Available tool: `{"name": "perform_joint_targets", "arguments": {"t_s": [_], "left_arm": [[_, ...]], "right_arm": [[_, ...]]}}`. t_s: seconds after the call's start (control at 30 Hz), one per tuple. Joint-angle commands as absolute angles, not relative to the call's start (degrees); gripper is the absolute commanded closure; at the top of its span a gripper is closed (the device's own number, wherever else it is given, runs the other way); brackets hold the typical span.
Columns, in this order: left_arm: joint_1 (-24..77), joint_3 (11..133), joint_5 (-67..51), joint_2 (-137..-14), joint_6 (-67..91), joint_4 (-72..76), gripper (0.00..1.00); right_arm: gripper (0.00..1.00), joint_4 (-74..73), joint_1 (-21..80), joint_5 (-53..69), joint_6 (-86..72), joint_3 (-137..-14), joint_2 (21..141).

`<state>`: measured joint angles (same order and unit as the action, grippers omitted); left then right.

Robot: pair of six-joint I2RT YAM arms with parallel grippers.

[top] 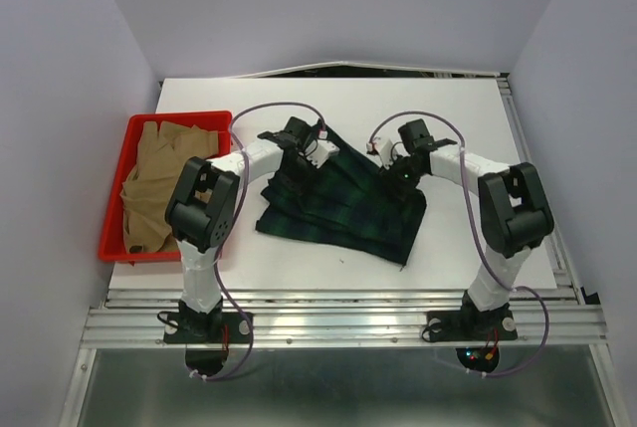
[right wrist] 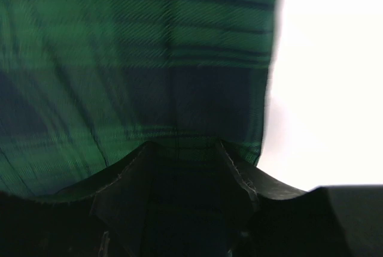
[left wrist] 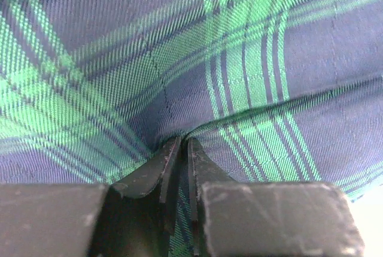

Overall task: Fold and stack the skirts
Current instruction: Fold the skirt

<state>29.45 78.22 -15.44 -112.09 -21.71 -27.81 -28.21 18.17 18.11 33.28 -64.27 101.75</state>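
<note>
A green and navy plaid skirt lies spread and partly folded in the middle of the white table. My left gripper sits on the skirt's far left corner. In the left wrist view its jaws are shut on a pinch of the plaid skirt, with cloth showing between the fingers. My right gripper is over the skirt's far right corner. In the right wrist view its jaws stand part open, right down on the skirt near its right edge.
A red bin at the table's left edge holds tan skirts. Bare white table lies behind and right of the plaid skirt. Grey walls close in the table on three sides.
</note>
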Motion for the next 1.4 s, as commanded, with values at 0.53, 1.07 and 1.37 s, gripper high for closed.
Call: {"name": "perform_joint_targets", "arguments": {"t_s": [0.53,1.07,1.37], "left_arm": [[42.61,75.12,-8.26,-89.36,-23.55,-18.10,0.51],[50.80,85.69,-14.33,-108.19,-29.62,-11.70,0.55],[53.96,89.91,-11.43,-113.99,-30.23,-8.44,0.51]], "right_arm": [[0.28,-24.08,10.03,20.73,-2.61,-91.60,101.46],[0.77,-22.77,-6.67,41.92,-13.97,-51.25,87.54],[0.78,-17.06,-8.70,41.31,-14.68,-47.73,92.63]]}}
